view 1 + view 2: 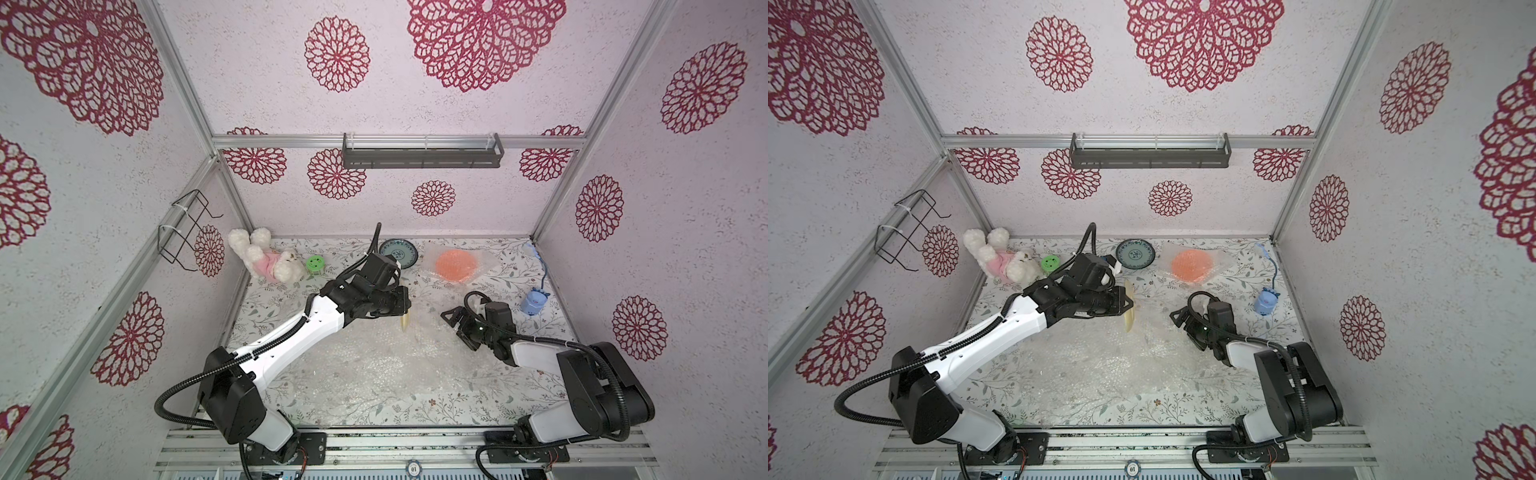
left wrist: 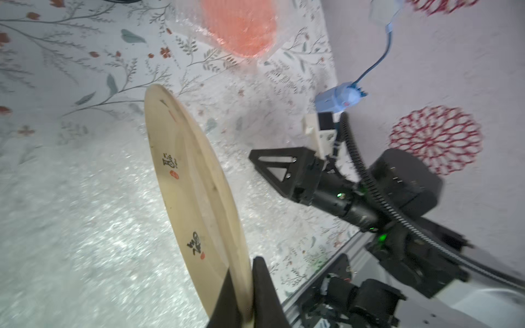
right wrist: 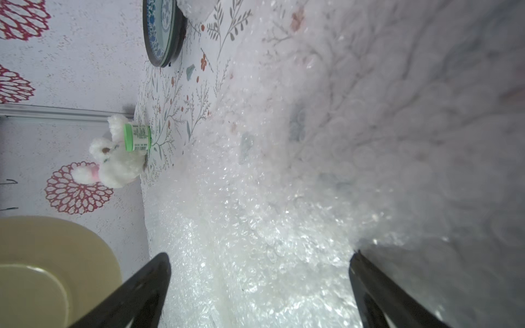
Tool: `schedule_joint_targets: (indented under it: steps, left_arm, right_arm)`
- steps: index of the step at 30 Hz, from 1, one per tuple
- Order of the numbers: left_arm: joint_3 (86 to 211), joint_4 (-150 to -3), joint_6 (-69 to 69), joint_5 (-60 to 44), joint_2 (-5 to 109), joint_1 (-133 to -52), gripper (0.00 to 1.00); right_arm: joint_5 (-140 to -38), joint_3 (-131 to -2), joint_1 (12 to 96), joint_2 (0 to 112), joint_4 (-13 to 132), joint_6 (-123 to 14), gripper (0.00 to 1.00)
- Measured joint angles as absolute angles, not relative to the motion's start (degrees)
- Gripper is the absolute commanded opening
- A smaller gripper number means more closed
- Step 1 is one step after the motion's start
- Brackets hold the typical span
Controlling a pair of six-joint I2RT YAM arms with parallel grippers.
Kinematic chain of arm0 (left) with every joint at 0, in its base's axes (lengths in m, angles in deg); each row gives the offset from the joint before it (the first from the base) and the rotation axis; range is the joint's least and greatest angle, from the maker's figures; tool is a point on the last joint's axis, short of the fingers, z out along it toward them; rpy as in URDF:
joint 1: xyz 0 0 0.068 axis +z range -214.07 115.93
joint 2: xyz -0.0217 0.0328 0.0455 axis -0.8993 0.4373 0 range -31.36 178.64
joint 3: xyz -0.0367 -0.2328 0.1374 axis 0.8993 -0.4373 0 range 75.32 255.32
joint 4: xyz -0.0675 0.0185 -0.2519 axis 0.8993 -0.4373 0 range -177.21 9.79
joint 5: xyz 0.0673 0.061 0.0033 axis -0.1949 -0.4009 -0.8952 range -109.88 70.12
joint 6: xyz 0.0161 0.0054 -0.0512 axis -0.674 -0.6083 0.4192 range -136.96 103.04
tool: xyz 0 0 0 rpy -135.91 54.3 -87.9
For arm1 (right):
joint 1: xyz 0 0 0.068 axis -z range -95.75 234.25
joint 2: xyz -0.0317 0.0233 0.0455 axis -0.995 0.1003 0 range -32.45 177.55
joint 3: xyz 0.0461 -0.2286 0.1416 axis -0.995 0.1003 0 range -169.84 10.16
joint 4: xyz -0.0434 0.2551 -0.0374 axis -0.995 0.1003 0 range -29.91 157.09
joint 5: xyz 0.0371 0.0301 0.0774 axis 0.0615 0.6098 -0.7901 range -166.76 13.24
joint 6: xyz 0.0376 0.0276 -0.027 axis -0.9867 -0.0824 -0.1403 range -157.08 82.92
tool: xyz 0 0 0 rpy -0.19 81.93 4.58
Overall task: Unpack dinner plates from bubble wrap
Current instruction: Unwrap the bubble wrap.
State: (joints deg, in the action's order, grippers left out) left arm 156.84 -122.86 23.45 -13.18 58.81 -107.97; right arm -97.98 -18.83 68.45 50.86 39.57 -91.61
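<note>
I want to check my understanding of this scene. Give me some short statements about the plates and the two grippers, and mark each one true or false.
1. The left gripper holds the cream plate by its rim, with the plate standing on edge. True.
2. The orange plate is covered by bubble wrap. True.
3. The right gripper is shut on bubble wrap. False: its jaws stand wide open and grip nothing.
4. The blue-green plate is wrapped. False: it lies bare, with no wrap on it.
5. A white plush toy lies beside a small green jar. True.
</note>
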Motion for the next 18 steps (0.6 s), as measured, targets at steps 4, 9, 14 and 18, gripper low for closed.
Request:
schedule_joint_targets:
  steps: [4, 9, 14, 18]
  left_arm:
    - [162.74, -133.03, 21.15, -20.75, 66.33, -111.71, 0.00]
    - [171.15, -142.27, 19.93, -28.53, 78.90, -115.62, 0.00]
    - [179.09, -148.07, 19.25, -34.36, 89.35, -118.59, 0.03]
    - [183.90, -151.28, 18.92, -36.33, 94.55, -120.69, 0.25]
  right_arm:
    - [-96.40, -25.17, 68.48, 49.83, 47.95, -86.36, 0.99]
    - [-95.35, -29.28, 68.78, 45.72, 54.41, -81.22, 0.99]
    - [-94.57, -30.59, 69.22, 42.16, 60.23, -77.20, 0.99]
    - [-94.35, -30.88, 69.48, 41.00, 63.59, -74.80, 0.99]
